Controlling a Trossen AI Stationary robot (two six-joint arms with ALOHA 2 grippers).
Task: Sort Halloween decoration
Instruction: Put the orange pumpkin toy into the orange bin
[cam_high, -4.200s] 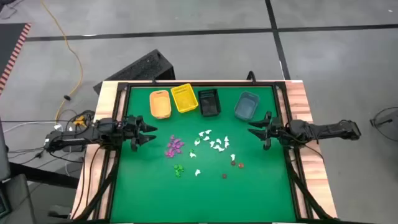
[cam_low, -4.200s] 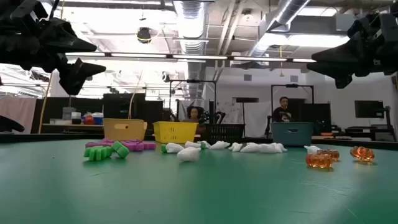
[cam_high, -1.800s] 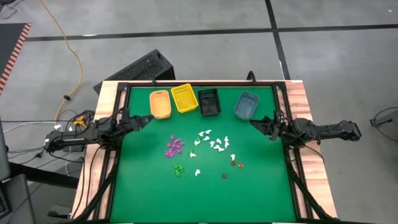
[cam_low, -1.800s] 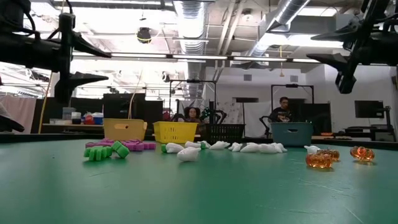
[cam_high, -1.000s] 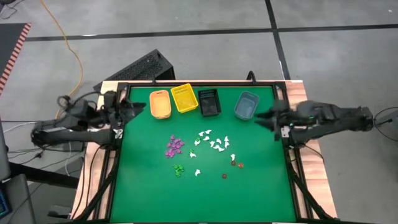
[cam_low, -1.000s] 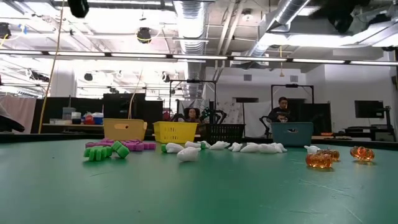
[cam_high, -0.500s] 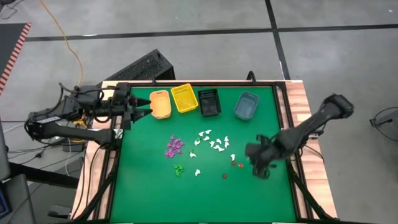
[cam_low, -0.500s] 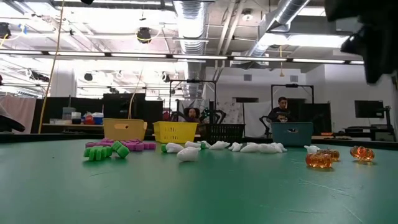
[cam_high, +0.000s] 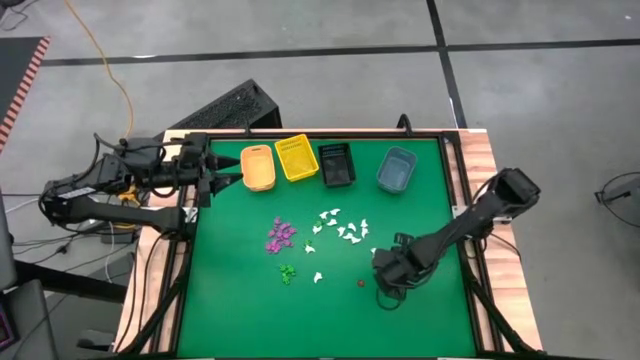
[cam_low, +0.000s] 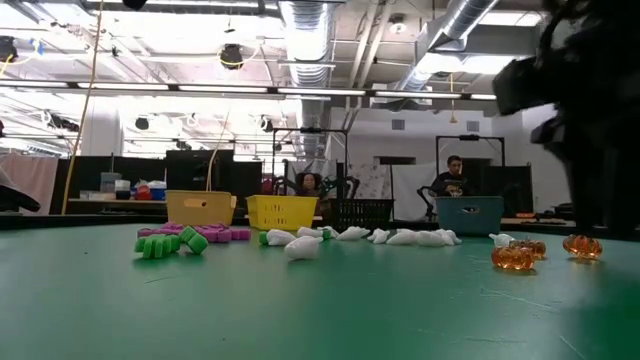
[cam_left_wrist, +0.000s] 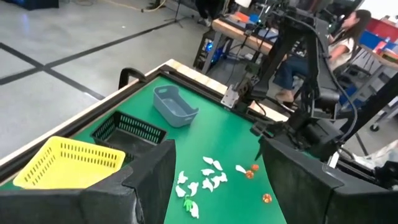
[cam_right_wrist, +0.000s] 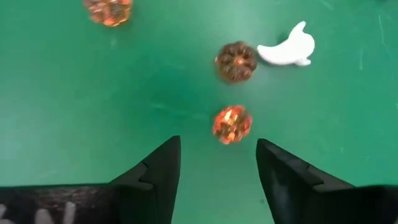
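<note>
The green surface (cam_high: 240, 300) carries four bins along its far edge, and no lettering shows on them. The right gripper (cam_right_wrist: 217, 163), jaws wide and empty, hangs over the orange-brown trinkets (cam_right_wrist: 232, 123), hiding two of them in the high view. The left gripper (cam_high: 232, 181) waits by the orange bin (cam_high: 258, 167), jaws apart. White (cam_high: 340, 228), purple (cam_high: 281, 235) and green (cam_high: 288, 272) trinkets lie mid-surface, shapes too tiny to make out.

Right tool (cam_right_wrist: 217, 163) lowered, fingers apart, left tool (cam_high: 226, 178) raised, open.
</note>
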